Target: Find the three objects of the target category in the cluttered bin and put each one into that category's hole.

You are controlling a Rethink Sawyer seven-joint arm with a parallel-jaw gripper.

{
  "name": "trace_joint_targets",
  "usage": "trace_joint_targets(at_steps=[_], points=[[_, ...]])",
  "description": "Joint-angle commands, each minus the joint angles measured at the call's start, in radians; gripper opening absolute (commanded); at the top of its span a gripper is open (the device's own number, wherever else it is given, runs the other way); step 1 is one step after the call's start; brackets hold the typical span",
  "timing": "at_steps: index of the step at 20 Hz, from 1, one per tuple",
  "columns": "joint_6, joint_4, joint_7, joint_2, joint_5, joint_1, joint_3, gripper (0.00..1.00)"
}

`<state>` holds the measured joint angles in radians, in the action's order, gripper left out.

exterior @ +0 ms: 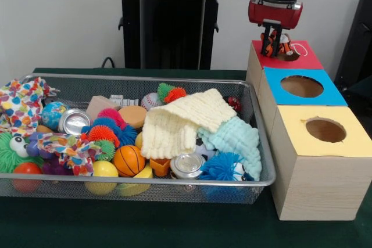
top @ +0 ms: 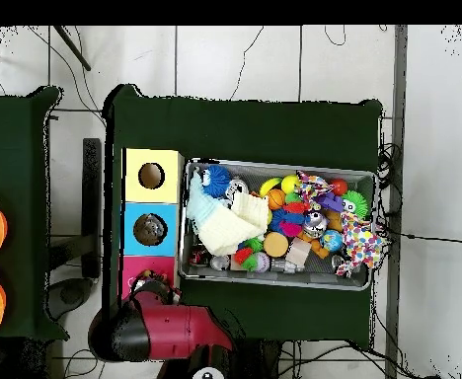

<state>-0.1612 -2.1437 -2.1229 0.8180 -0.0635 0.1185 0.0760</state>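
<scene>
The silver wire-mesh bin (exterior: 263, 154) sits on the green table, full of toys. My gripper (exterior: 275, 50) hangs over the hole of the red-topped wooden box (exterior: 306, 60). It is shut on a small orange, black and white striped toy (exterior: 280, 45), which hangs just above that hole. In the overhead view the bin (top: 275, 165) lies right of the boxes, and my gripper (top: 148, 283) covers most of the red box (top: 130, 266). In the bin lie a pale yellow cloth (exterior: 177, 121), a mint cloth (exterior: 235, 139), a small basketball (exterior: 128, 160), tin cans and spiky balls.
A blue-topped box (exterior: 331, 96) and a yellow-topped box (exterior: 356, 141), each with a round hole, stand in a row with the red one to the right of the bin. A spotted colourful cloth (exterior: 20, 104) drapes over the bin's left end.
</scene>
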Motion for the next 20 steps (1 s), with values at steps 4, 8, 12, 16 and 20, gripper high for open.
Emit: trace_joint_targets(at_steps=[4, 8, 12, 16, 20], points=[[0.057, -0.003, -0.191, -0.042, -0.045, -0.015, -0.021, 0.0], [0.037, 0.014, -0.199, -0.041, -0.057, 0.006, -0.004, 0.0], [0.043, 0.01, -0.218, -0.042, -0.077, 0.042, 0.007, 0.0], [0.03, 0.015, -0.213, -0.037, -0.087, 0.046, 0.014, 0.0], [0.035, 0.016, -0.214, -0.042, -0.096, 0.053, 0.016, 0.0]])
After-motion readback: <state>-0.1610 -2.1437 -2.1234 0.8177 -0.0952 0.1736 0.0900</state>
